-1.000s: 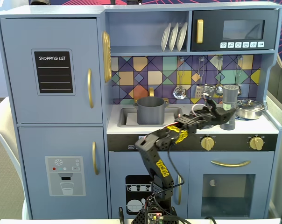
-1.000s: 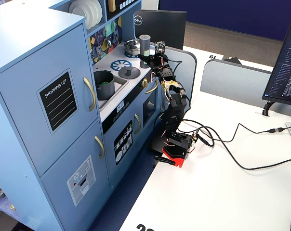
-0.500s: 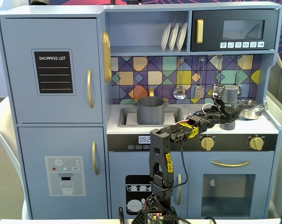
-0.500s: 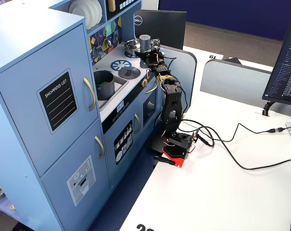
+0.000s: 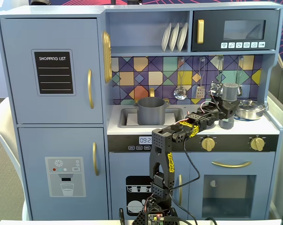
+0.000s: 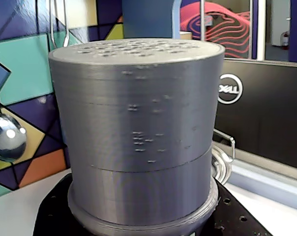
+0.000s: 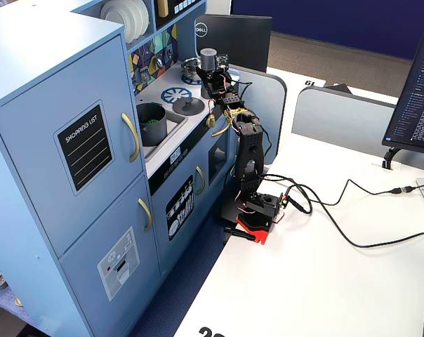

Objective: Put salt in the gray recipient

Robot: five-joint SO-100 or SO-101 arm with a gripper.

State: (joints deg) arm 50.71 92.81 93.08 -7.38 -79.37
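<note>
Salt (image 5: 230,93) sits between my jaws; gripper (image 5: 227,111) looks clamped around its lower body, and the wrist view is filled by the gray cylinder (image 6: 138,132) rising straight out of the black jaw base, perforated top in view. Contact itself is hidden at the frame's bottom edge, so grip is my reading, not a certainty. Whether the base is off the counter I cannot tell; in the front fixed view a darker gray piece (image 5: 226,124) shows just below my jaws, maybe the shaker's foot, maybe something behind it. Shaker stands upright, long axis vertical, holed top facing up, nothing tipped toward pouring. Progress: reach and grasp appear done; carry and shake are not. Pot (image 5: 151,110) stands in the sink recess well off to my left in the front fixed view, with something green inside it seen from the side fixed view (image 7: 151,121). Steel pan (image 5: 250,109) lies just to my right. Left to do: lift clear, swing over to the pot, invert the shaker above it.
</note>
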